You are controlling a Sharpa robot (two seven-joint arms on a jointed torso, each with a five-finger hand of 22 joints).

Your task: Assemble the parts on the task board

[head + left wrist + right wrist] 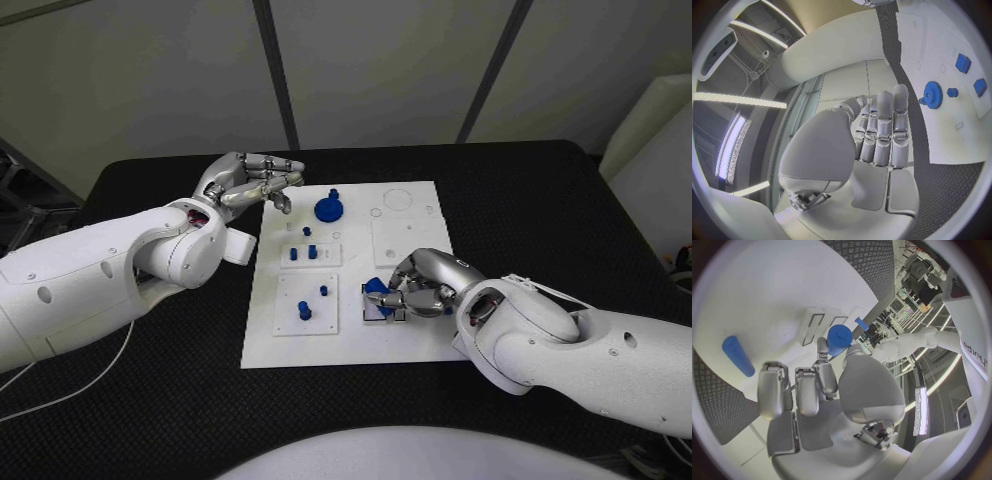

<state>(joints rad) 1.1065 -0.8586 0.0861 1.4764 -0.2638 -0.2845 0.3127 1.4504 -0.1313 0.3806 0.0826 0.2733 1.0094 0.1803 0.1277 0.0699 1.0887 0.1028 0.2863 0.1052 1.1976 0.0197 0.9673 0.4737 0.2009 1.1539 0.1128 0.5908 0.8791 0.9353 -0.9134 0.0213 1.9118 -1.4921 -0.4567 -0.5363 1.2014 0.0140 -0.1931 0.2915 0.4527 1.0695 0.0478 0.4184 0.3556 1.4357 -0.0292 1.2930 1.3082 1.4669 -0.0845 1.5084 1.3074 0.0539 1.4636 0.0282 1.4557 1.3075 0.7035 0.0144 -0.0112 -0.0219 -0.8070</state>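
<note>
The right hand is curling its fingers down over a small blue part at the near right corner of the white task board. It seems to be pinching the part, though the fingers are hiding the contact. The risk, as I judge it, is that the part is sitting crooked in a shallow grasp and tipping or jamming as it is pressed toward its seat, or slipping out across the board. The left hand is hovering beyond the board's far left corner, fingers loosely curled and holding nothing. Just beside its fingertips a blue gear is standing on the board. Between the two hands, short blue pegs are standing upright in pale square blocks. The board is lying flat on the black counter.
</note>
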